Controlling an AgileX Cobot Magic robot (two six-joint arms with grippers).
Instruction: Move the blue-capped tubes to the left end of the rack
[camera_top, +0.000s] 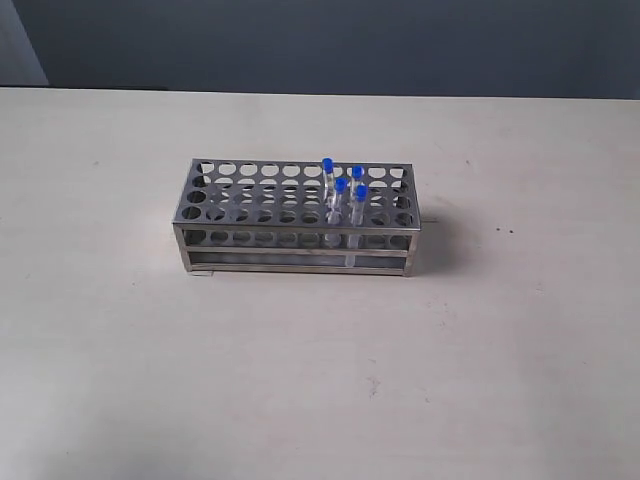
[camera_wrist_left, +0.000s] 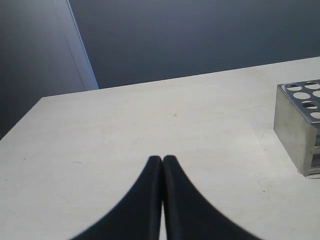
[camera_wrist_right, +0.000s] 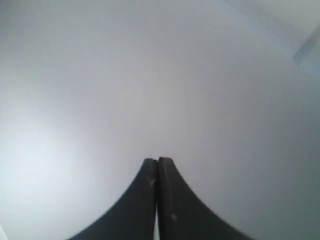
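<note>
The steel rack (camera_top: 250, 215) stands lengthwise near the middle of the table in the exterior view. Several blue-capped tubes (camera_top: 342, 190) stand upright in holes toward its right end, close together. Neither arm shows in the exterior view. In the left wrist view my left gripper (camera_wrist_left: 162, 159) is shut with nothing in it, low over the table, and one end of the rack (camera_wrist_left: 295, 125) shows at the frame's edge. My right gripper (camera_wrist_right: 158, 161) is shut and empty over a plain pale surface; no rack or tube shows there.
The pale table (camera_top: 120, 350) spreads wide on all sides of the rack. A dark wall (camera_top: 330, 45) runs behind its far edge. The table's corner and edge (camera_wrist_left: 42, 100) show in the left wrist view.
</note>
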